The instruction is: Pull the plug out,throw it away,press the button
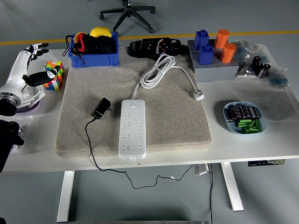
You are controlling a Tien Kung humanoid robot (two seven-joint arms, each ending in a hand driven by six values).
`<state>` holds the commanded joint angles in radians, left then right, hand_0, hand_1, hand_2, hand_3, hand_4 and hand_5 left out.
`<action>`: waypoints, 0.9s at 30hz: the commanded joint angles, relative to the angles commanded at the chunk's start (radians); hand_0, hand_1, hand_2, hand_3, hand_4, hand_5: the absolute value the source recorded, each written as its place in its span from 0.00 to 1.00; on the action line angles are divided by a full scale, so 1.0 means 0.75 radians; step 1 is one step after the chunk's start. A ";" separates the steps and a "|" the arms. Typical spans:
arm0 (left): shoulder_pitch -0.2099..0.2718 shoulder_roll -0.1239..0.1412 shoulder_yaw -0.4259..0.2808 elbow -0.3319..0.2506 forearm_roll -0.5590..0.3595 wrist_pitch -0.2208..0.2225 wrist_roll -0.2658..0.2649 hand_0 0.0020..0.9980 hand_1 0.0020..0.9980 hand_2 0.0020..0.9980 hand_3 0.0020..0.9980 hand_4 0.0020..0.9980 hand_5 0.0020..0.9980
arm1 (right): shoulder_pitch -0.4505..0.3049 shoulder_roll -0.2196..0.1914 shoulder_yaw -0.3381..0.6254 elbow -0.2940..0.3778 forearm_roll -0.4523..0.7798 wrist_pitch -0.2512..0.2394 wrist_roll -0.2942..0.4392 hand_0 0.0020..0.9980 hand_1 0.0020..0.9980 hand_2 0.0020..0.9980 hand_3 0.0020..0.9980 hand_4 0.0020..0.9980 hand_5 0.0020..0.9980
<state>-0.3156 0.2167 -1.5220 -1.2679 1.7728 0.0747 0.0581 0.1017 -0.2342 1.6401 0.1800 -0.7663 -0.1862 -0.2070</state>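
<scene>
— Where do we find the plug [101, 108]?

— It lies loose on the grey mat [177, 112], out of any socket, just to the 9 o'clock side of the white power strip [132, 128]. Its black cord [88, 144] runs from it toward 6 o'clock, off the mat and over the table's near edge.

— And the strip itself?

— We see it lying lengthwise near the middle of the mat, its button [133, 105] at the 12 o'clock end. Its white cable [156, 72] coils toward 12 o'clock and ends in a white plug head [199, 96] at about 2 o'clock from the strip.

— What about our hands?

— The left hand [29, 65] sits at the table's 9 o'clock edge, white-shelled, fingers [38, 46] spread and relaxed, grasping nothing, just beside the colourful cube [53, 76]. The right hand we do not see.

— Anything else on the table [261, 144]?

— At 11 o'clock a blue bin [93, 56] with dark and yellow items; toward 2 o'clock a grey block [215, 70] carrying blue and orange pieces; at 3 o'clock a pale blue bowl [245, 117] of batteries.
</scene>
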 joint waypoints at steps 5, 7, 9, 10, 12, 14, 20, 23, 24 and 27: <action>0.003 -0.001 0.003 0.001 -0.001 0.002 -0.001 0.86 0.85 0.79 0.84 0.73 0.11 | -0.001 0.001 -0.003 0.000 0.000 0.001 0.000 0.75 0.68 0.65 0.61 0.66 0.48; 0.004 -0.002 0.004 0.003 0.000 0.003 -0.002 0.86 0.85 0.79 0.84 0.73 0.11 | -0.001 0.001 -0.007 0.000 0.002 0.001 0.001 0.75 0.68 0.65 0.61 0.66 0.48; 0.005 -0.003 0.002 0.004 0.001 0.003 -0.001 0.86 0.85 0.79 0.84 0.73 0.11 | 0.000 0.000 -0.009 0.000 0.002 -0.001 0.001 0.75 0.68 0.65 0.61 0.66 0.48; 0.004 -0.005 0.002 0.006 0.002 0.004 0.000 0.86 0.85 0.79 0.84 0.73 0.11 | 0.001 -0.001 -0.011 0.000 0.004 -0.002 0.002 0.75 0.68 0.65 0.61 0.66 0.48; 0.004 -0.005 0.006 0.006 0.001 0.003 0.000 0.86 0.84 0.78 0.84 0.73 0.11 | 0.000 -0.003 -0.012 0.000 0.007 -0.003 0.005 0.75 0.68 0.65 0.61 0.66 0.48; 0.002 -0.005 0.009 0.006 0.001 0.003 0.000 0.86 0.84 0.78 0.84 0.73 0.11 | -0.001 -0.004 -0.009 0.000 0.003 -0.004 0.001 0.75 0.68 0.65 0.61 0.66 0.48; 0.002 -0.006 0.006 0.004 0.001 0.003 0.002 0.86 0.84 0.78 0.83 0.72 0.11 | -0.005 -0.005 0.000 0.000 -0.001 -0.003 -0.002 0.75 0.68 0.65 0.61 0.66 0.48; 0.005 -0.006 0.007 0.001 0.000 0.003 0.001 0.86 0.84 0.78 0.83 0.72 0.11 | -0.006 -0.004 0.000 0.000 0.001 -0.002 0.000 0.75 0.68 0.65 0.61 0.66 0.48; 0.005 -0.007 0.007 0.001 0.000 0.002 0.001 0.85 0.84 0.78 0.83 0.72 0.11 | -0.007 -0.003 0.000 0.000 0.000 -0.002 0.000 0.75 0.68 0.65 0.61 0.66 0.48; 0.006 -0.008 0.008 0.000 -0.001 0.001 0.002 0.85 0.84 0.78 0.83 0.72 0.11 | -0.006 -0.002 0.001 0.000 0.002 -0.002 0.002 0.75 0.68 0.65 0.61 0.66 0.48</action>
<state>-0.3110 0.2107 -1.5159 -1.2682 1.7723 0.0757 0.0597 0.0970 -0.2359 1.6406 0.1800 -0.7650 -0.1873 -0.2058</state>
